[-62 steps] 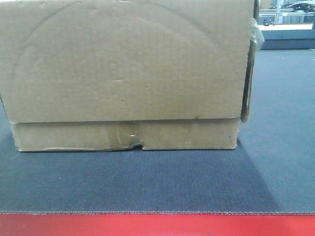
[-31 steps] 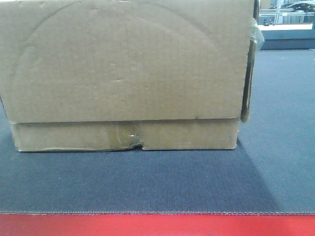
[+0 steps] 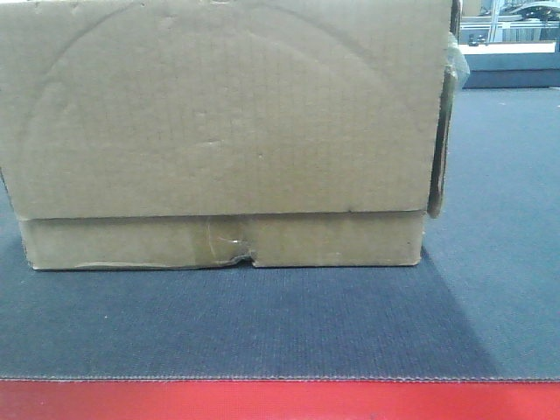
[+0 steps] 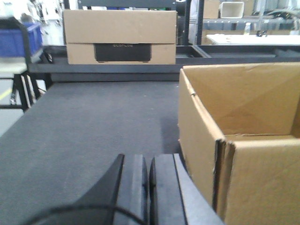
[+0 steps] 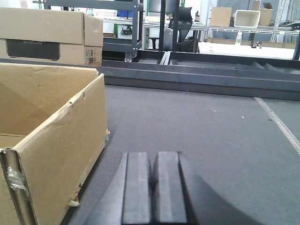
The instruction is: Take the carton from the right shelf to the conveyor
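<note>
While the carton [image 3: 219,131] rests on the conveyor [image 3: 262,332], left tool [image 4: 149,187] and right tool [image 5: 151,187] are pressed together, empty.

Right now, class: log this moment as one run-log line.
carton: resting on conveyor, open-topped | left gripper: shut, empty, beside carton | right gripper: shut, empty, beside carton

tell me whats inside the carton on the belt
Only bare cardboard inner walls show in the carton from both wrist views; nothing is visible inside, but its floor is hidden below the near walls.
</note>
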Robot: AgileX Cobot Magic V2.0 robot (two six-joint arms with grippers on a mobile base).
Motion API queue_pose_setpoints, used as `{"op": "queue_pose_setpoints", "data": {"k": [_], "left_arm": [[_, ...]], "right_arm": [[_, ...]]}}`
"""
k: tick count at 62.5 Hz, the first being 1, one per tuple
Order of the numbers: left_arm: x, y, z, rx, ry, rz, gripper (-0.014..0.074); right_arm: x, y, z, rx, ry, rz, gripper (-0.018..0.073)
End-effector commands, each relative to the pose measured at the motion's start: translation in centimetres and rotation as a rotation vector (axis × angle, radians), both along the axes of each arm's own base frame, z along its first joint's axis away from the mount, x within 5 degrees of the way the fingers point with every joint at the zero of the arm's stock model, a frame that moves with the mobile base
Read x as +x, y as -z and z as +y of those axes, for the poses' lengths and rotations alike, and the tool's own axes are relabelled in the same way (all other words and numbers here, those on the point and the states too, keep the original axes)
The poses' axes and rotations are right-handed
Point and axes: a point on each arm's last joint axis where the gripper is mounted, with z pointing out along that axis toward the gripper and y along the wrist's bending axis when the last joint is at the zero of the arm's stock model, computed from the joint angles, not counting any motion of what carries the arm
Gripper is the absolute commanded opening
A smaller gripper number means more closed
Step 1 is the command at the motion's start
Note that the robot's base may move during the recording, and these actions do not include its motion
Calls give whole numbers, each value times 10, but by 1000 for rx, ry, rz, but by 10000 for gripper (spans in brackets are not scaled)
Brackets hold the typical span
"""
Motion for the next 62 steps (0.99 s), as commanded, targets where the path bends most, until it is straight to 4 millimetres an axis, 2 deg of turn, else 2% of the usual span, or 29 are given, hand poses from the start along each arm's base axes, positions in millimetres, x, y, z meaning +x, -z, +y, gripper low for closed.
{"op": "queue_pose_setpoints", "data": {"k": [1, 11, 16, 20, 22, 26, 62], "left_arm": [[0, 15, -1, -7, -12, -28, 15], [5, 56, -1, -32, -43, -135, 15], [9, 84, -1, -30, -43, -155, 15], [12, 99, -1, -30, -40, -145, 15], [12, 97, -1, -29, -39, -168, 15], [13, 104, 0, -33, -45, -85, 15], [13, 105, 0, -34, -45, -80, 15]], "right_arm": [[-1, -2, -1, -6, 5, -33, -69], [-1, -2, -1, -6, 5, -33, -69], [-1, -2, -1, -6, 5, -33, -69], [-1, -2, -1, -6, 5, -33, -69], [-1, -2, -1, -6, 5, -33, -69], [-1, -2, -1, -6, 5, -33, -69], [-1, -2, -1, -6, 5, -33, -69]]}}
